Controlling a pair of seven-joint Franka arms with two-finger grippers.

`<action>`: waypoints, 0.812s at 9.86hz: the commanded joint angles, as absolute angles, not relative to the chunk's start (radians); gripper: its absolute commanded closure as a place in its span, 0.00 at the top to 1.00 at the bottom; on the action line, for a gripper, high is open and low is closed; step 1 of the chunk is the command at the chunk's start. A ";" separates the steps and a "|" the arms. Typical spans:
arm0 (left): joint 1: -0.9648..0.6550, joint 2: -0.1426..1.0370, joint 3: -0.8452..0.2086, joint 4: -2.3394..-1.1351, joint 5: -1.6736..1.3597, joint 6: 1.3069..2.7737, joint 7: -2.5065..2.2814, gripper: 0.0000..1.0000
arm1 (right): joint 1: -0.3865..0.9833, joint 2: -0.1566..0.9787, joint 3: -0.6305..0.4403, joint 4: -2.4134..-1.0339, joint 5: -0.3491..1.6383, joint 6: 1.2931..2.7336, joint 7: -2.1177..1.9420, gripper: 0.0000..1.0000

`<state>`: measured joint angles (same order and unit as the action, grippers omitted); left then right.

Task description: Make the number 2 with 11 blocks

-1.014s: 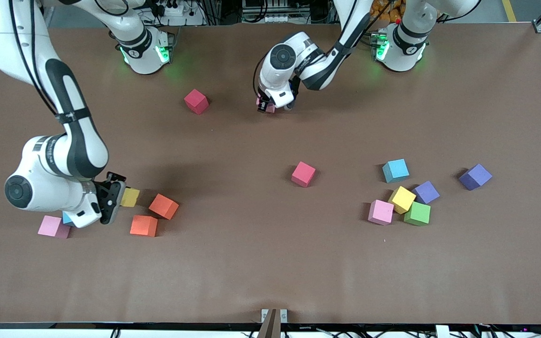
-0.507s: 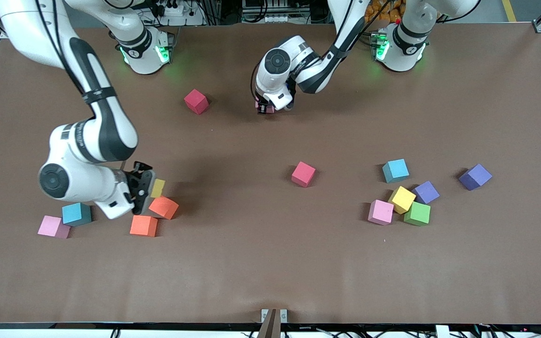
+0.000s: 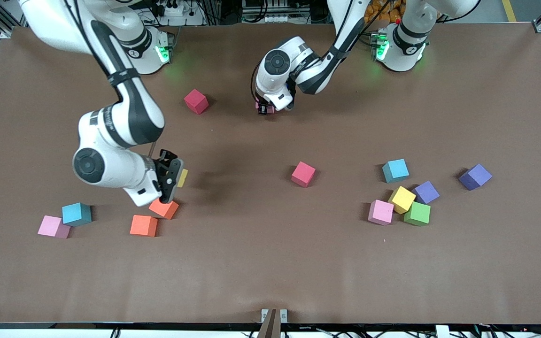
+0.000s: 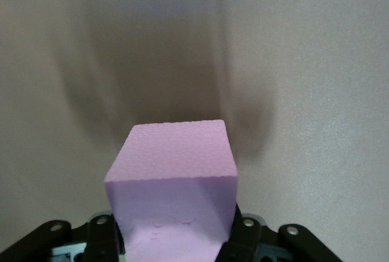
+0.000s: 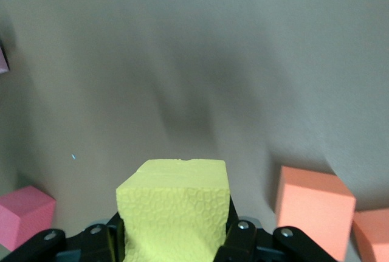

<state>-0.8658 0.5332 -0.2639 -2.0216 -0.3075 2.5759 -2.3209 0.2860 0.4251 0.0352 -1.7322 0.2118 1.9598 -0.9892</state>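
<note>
Gripping cubes: pink cube (image 4: 172, 177), yellow cube (image 5: 175, 204)

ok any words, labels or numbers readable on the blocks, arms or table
None can be read.
Blocks: plain foam, nothing printed, as on the pink block in the left gripper and the yellow block in the right gripper.
Arms: a small dark marking on the right arm's wrist, too small to read.
Table: bare brown surface, no text.
</note>
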 commanded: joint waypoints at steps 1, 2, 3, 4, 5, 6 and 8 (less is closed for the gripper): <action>-0.880 0.537 -0.253 -2.011 -0.288 2.565 -2.358 0.12 | 0.334 0.345 0.029 -1.856 0.227 2.061 -0.959 0.21; -0.881 0.537 -0.253 -2.013 -0.275 2.563 -2.352 0.74 | 0.362 0.325 0.029 -1.905 0.227 2.119 -0.960 0.21; -0.881 0.535 -0.253 -2.013 -0.258 2.563 -2.356 1.00 | 0.388 0.301 0.029 -1.957 0.227 2.173 -0.960 0.21; -0.881 0.531 -0.255 -2.011 -0.258 2.560 -2.362 1.00 | 0.420 0.275 0.029 -2.009 0.227 2.222 -0.960 0.21; -0.881 0.522 -0.255 -2.010 -0.256 2.540 -2.371 1.00 | 0.442 0.253 0.029 -2.057 0.227 2.267 -0.960 0.21; -0.877 0.511 -0.259 -2.005 -0.256 2.508 -2.378 1.00 | 0.463 0.236 0.029 -2.101 0.227 2.307 -0.960 0.21; -0.868 0.477 -0.267 -1.994 -0.256 2.421 -2.385 1.00 | 0.549 0.215 0.028 -2.170 0.227 2.403 -0.962 0.21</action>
